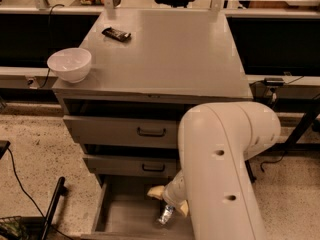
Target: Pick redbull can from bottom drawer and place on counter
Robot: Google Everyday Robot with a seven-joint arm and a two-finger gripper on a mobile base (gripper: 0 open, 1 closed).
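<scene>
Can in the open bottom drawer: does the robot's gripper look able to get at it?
Probably yes. The gripper is down inside the pulled-out bottom drawer, right at the can, and nothing lies over the can.

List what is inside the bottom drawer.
The redbull can sits in the bottom drawer, and the gripper is inside too, just above it. The robot arm hides the drawer's right part.
</scene>
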